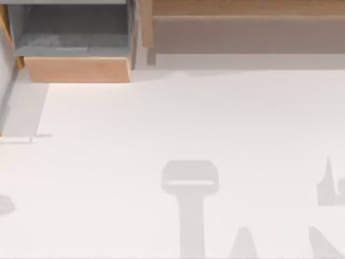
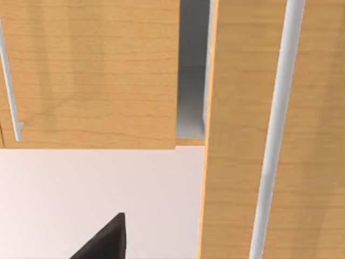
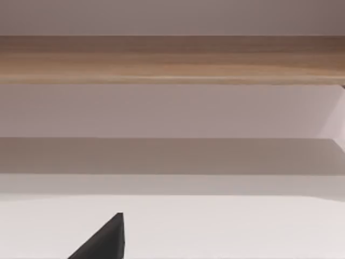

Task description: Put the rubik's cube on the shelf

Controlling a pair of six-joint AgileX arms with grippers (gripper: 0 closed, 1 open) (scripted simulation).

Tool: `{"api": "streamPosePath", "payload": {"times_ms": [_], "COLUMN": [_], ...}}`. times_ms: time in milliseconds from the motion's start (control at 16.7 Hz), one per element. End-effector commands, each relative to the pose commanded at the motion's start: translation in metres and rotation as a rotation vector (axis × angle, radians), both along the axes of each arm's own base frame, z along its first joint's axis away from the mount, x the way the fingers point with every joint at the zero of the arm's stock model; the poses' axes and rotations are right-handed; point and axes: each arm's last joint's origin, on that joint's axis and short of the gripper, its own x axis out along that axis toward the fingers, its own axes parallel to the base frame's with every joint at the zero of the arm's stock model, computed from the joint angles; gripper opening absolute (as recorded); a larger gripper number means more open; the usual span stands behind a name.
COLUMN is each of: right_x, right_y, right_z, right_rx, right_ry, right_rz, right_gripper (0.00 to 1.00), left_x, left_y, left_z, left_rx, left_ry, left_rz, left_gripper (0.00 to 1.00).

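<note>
While no cube can be placed from these views, the shelf (image 1: 242, 8) runs along the surface's (image 1: 161, 118) far right edge.
Each wrist view has 1 dark claw finger, left (image 2: 105, 240) and right (image 3: 102, 240); open or clenched, cannot tell. Shelf top looks bare, so placing is probably pending.

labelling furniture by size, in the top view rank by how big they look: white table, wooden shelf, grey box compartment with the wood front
1. white table, by far the largest.
2. wooden shelf, cut by the view's top and right edges.
3. grey box compartment, cut at the top, looks smaller than the shelf.
</note>
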Motion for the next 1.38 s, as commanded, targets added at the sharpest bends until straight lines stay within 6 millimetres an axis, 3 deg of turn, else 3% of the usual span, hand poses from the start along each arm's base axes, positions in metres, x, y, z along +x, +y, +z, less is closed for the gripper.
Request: {"api": "streamPosePath", "payload": {"times_ms": [420,660,900,1140,1380], "right_x": [0.000,0.000,0.000,0.000,0.000], "right_y": [0.000,0.000,0.000,0.000,0.000], "right_z": [0.000,0.000,0.000,0.000,0.000], "right_rx": [0.000,0.000,0.000,0.000,0.000], "right_ry": [0.000,0.000,0.000,0.000,0.000], "right_rz": [0.000,0.000,0.000,0.000,0.000], "right_gripper": [1.00,1.00,1.00,1.00,1.00], "left_x": [0.009,0.022,0.045,0.081,0.125], "left_y": [0.077,0.126,0.162,0.177,0.164], "left_z": [0.019,0.047,0.083,0.116,0.141], "left_rx": [-0.061,-0.133,-0.273,-0.485,-0.738], "left_ry": [0.024,0.024,0.037,0.085,0.182], "left_rz": [0.318,0.494,0.624,0.708,0.757], "left_gripper": [1.00,1.00,1.00,1.00,1.00]}}
